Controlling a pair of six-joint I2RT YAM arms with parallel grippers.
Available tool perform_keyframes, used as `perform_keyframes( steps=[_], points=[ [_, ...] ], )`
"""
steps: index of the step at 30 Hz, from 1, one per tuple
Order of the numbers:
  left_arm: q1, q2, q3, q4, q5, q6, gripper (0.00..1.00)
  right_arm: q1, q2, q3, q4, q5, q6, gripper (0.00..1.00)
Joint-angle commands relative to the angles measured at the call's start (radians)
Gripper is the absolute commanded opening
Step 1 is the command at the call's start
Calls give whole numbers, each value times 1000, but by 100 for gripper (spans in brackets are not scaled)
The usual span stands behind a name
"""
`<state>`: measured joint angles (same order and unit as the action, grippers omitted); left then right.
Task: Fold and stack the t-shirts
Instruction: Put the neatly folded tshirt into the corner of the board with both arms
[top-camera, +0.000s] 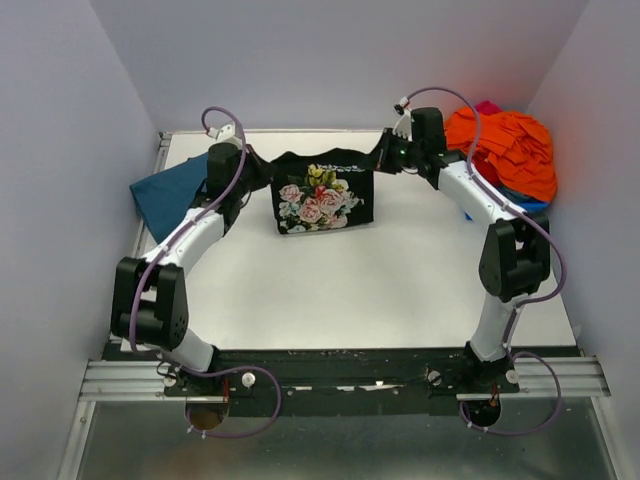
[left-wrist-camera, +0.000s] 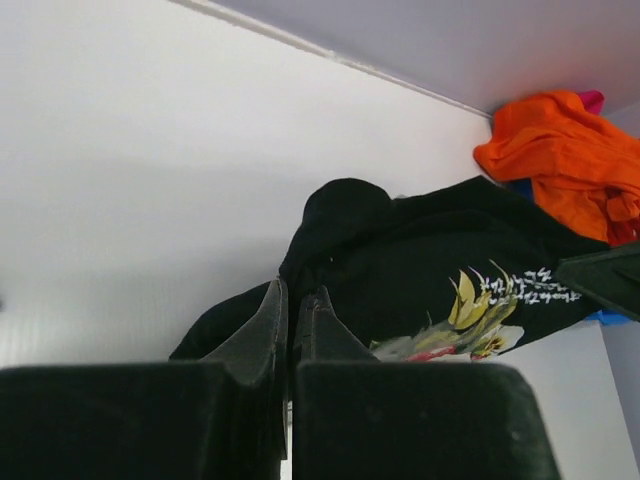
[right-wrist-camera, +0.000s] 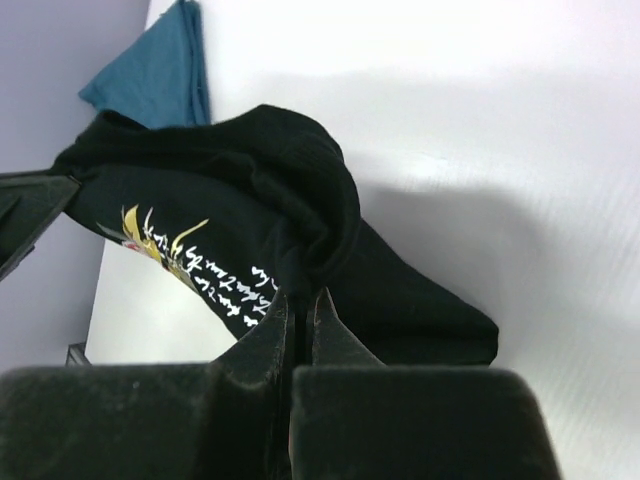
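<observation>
At your far left the teal t-shirt (top-camera: 165, 197) lies on the table (top-camera: 400, 290), just beside your left gripper (top-camera: 250, 165), whose jaws are pinched tight on one upper corner of the black t-shirt (top-camera: 322, 200). That shirt hangs stretched between both arms near the table's back edge, rose print facing the overhead camera. Your right gripper (top-camera: 388, 152) is clamped on its other corner, near a heap of orange cloth (top-camera: 510, 150) at the far right.

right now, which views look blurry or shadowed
top external: sharp, evenly lit, no glare; left wrist: left pincer is a dark soft-focus block, the black shirt behind it sharper; right wrist: right pincer blurred too, a broad soft shadow on the table beside the black shirt
</observation>
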<state>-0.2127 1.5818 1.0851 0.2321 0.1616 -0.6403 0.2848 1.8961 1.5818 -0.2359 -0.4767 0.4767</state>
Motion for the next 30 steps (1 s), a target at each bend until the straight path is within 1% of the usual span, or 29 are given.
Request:
perform_keyframes(
  steps=[1,2,4,9,11,14,17,20,23,26,30],
  points=[
    [68,-201,-27,-189,-140,31,0,83,-31,130,3,-17,-35,1],
    [78,-227,-25,-229,-152,34,0,97,-23,147,4,-25,-36,1],
    [99,-291,-33,-307,-229,33,0,129,-9,185,7,-27,-35,1],
    [183,-431,-42,-470,-339,18,0,200,46,296,21,-33,-32,1],
    [203,-480,-33,-532,-394,10,0,227,79,342,36,-36,-30,1],
    [277,-516,13,-629,-473,19,0,270,141,418,61,-37,-30,1],
    [326,-514,82,-721,-537,47,0,306,214,466,131,-46,17,1],
    [367,-491,130,-783,-643,65,0,329,326,590,158,-69,77,1],
    [421,-453,162,-838,-691,59,0,347,423,691,217,-68,141,1],
    [463,-422,171,-838,-715,59,0,364,510,773,302,-43,203,1],
    [493,-364,203,-818,-744,51,0,372,598,807,470,2,312,1]
  ],
)
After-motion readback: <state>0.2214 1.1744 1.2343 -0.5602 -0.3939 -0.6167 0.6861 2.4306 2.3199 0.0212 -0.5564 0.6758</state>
